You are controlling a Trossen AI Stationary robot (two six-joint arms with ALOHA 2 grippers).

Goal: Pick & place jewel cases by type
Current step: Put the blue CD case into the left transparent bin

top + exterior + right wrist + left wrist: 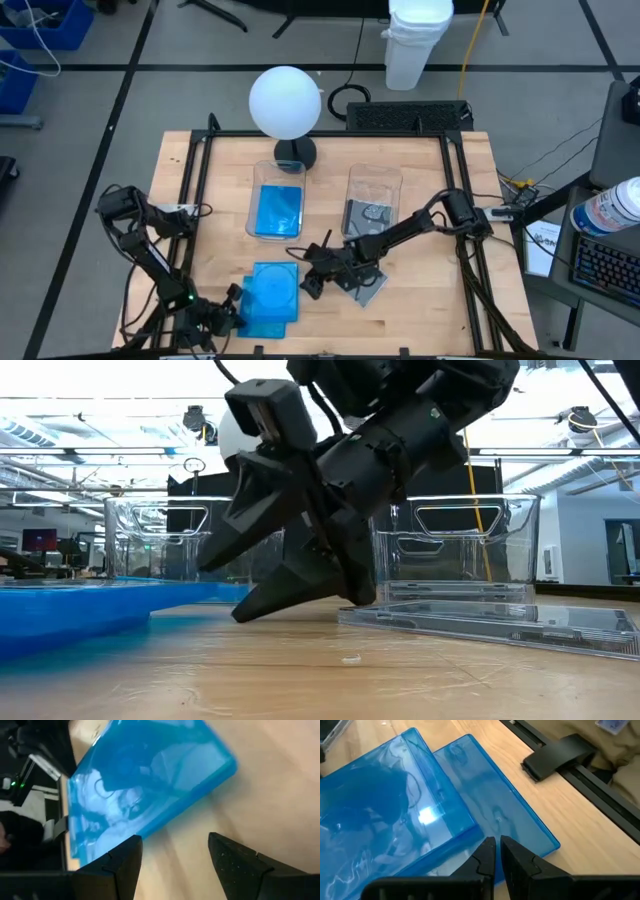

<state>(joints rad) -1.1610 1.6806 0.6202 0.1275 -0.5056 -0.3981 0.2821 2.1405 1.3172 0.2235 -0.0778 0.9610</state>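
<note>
Blue jewel cases [271, 292] show no legible writing.

From my low view, the right arm [360, 470] blocks part of both clear tubs [460, 550], and the blue jewel cases [70, 605] run off the frame's edge. Overhead, my left gripper [228, 312] sits too small and dark to read its fingers.

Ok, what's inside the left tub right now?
The left tub holds blue cases lying flat on its floor. How many are stacked there cannot be counted from above, and anything beneath the top one is covered.
</note>
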